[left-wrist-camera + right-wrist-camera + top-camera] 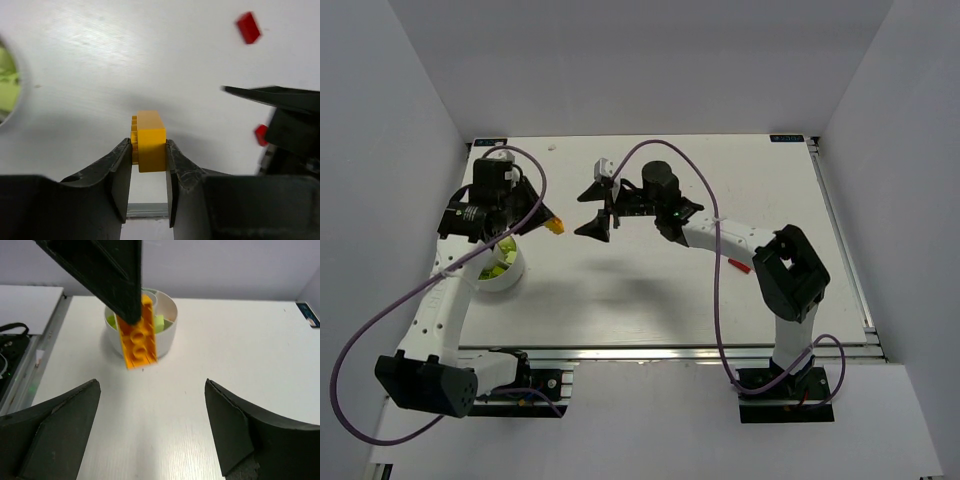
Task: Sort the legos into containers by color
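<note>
Lego brick (pixel 148 140), orange and long, sits pinched by its sides between the fingers of your left gripper (pixel 149 152), tilted in the air off the white table (pixel 720 190) and just beside the round white divided dish (pixel 167 339), where lime green bricks (pixel 159 322) lie in one compartment. Your right gripper (pixel 151 390) faces it with jaws spread wide and nothing between them. Out on the table you've got two red bricks lying loose: one (pixel 248 27) farther off, the other (pixel 260 135) partly hidden behind the right gripper.
</note>
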Controlling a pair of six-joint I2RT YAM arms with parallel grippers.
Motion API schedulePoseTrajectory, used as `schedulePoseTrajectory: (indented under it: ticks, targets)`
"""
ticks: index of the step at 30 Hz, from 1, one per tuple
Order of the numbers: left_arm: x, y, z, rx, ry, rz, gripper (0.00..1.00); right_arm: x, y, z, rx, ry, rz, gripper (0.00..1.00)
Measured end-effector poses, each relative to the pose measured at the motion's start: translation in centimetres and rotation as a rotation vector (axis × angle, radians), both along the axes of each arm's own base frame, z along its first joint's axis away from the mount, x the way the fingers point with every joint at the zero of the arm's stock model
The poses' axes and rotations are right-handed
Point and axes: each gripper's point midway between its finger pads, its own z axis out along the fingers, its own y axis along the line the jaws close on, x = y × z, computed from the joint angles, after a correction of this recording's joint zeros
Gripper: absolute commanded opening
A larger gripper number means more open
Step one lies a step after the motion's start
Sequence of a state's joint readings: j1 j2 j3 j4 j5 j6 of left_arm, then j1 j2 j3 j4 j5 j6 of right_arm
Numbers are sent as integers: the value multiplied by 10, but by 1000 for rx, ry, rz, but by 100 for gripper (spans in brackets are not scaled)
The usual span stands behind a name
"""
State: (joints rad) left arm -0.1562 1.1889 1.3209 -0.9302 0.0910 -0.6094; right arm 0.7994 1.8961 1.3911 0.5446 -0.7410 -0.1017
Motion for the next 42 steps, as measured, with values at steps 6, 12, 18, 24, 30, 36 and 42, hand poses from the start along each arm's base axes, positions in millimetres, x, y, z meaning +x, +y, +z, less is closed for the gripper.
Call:
schedulePoseTrajectory:
  ticks: [6, 12, 18, 24, 30, 36, 42]
  targets:
    - [-14, 69, -31, 193, 146, 250, 0, 8, -33, -13, -65, -2, -64, 11]
    - [-22, 150, -37, 297, 200, 511, 0, 5, -61, -16, -103, 19, -90, 0]
    - [-6, 184, -49, 326, 228, 562, 0, -13, -76, -28, -131, 47, -89, 0]
    - [17, 191, -63, 300, 220, 532, 0, -21, -85, -42, -158, 84, -98, 0]
    - [34, 191, -57, 264, 156, 516, 0, -25, -91, -50, -171, 111, -109, 0]
    - [44, 192, -52, 256, 109, 515, 0, -22, -95, -47, -166, 109, -121, 0]
    - [47, 194, -66, 257, 114, 515, 0, -17, -99, -47, -166, 118, -138, 0]
